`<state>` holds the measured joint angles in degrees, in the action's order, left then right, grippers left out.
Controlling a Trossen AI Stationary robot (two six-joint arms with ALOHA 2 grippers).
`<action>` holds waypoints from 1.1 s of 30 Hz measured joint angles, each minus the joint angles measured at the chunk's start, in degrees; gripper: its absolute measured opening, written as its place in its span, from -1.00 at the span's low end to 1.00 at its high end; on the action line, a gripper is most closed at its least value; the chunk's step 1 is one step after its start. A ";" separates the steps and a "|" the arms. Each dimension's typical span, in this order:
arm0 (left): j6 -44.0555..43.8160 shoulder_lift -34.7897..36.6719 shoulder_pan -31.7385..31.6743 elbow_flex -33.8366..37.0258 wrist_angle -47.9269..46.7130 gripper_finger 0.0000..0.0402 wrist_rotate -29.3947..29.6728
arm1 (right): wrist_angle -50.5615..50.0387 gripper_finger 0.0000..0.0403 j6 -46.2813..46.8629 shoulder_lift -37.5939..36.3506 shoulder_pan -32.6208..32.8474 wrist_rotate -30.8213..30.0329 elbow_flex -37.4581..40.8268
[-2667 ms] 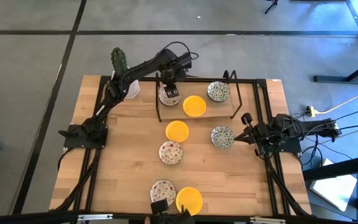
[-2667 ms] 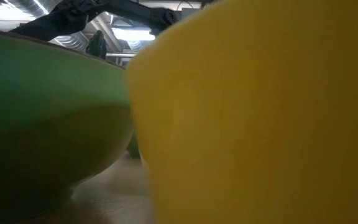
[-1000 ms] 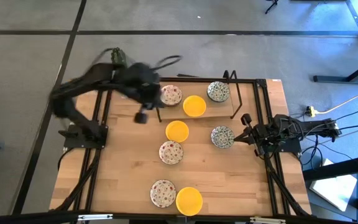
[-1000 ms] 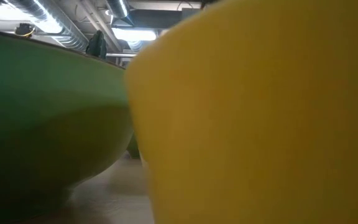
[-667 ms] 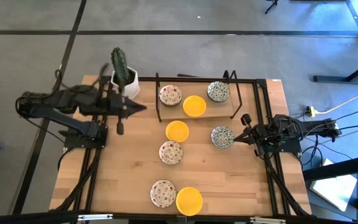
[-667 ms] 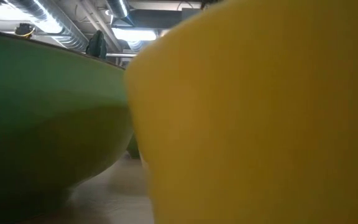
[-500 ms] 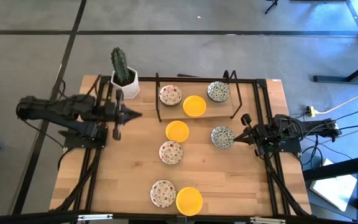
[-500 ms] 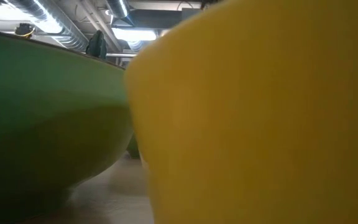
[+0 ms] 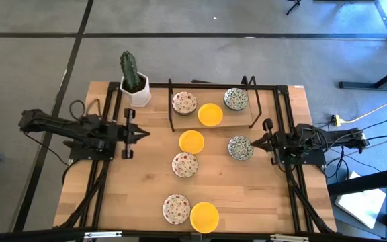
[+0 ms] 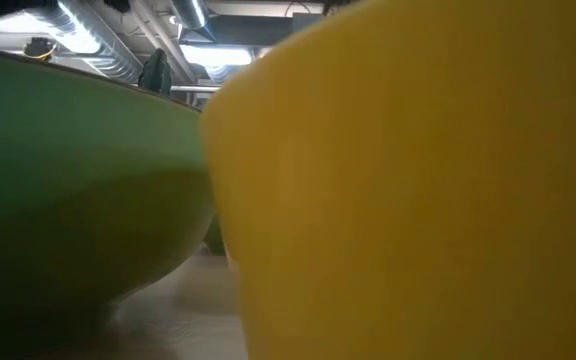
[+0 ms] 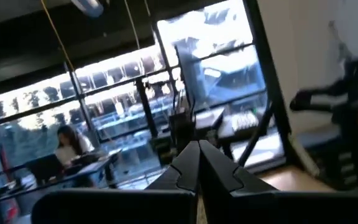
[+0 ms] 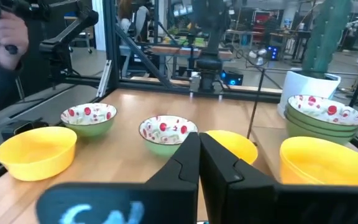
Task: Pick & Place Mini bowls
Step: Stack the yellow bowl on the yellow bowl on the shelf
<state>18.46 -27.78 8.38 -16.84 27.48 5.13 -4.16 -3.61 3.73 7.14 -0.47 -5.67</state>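
left end effector pinched closed and empty over the desk's left side, mini bowls spread across the middle with more than three up on the back rack, right end effector closed too, right beside a green-patterned bowl

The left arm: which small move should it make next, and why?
Probably draw the left gripper, fingers shut and empty, back left toward its own base, away from the bowls. It has just come away from the black wire rack, where more than three bowls already sit. The right gripper waits beside a green-grey patterned bowl.
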 joint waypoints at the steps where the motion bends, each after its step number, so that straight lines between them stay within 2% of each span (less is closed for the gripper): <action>1: 0.80 -0.54 -0.20 1.51 1.41 -0.99 0.06 | 0.00 -0.97 0.17 0.00 0.00 0.02 0.00; 5: 2.57 -3.39 -0.83 4.97 15.80 -0.99 -6.22 | 0.08 -0.97 -0.22 0.00 0.00 0.01 0.00; 7: 2.69 -3.83 -0.98 5.11 16.45 -0.99 -7.50 | 0.31 -0.97 -0.80 0.00 0.00 0.00 0.00; 11: 2.80 -3.15 -0.98 5.13 13.99 -0.99 -6.14 | 1.44 -0.97 0.54 -0.02 0.00 0.02 0.00; 17: 3.31 2.76 -1.00 5.09 0.34 -0.99 0.21 | 1.34 -0.97 3.09 0.00 0.00 0.02 0.00; 22: 2.54 8.92 -0.87 5.25 -3.94 -0.99 -0.12 | 4.73 -0.97 1.71 -0.02 0.00 0.02 0.00; 29: 8.06 13.66 -0.89 9.99 -2.00 -0.99 -0.72 | 4.18 -0.97 1.88 -0.02 0.00 0.17 0.00; 33: 7.75 16.26 -0.87 11.01 -2.16 -0.99 -0.34 | 3.16 -0.97 1.97 0.00 0.00 0.52 0.00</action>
<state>26.21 -11.52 7.51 -5.82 25.32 4.79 -1.00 -1.64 3.73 7.14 0.05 -5.67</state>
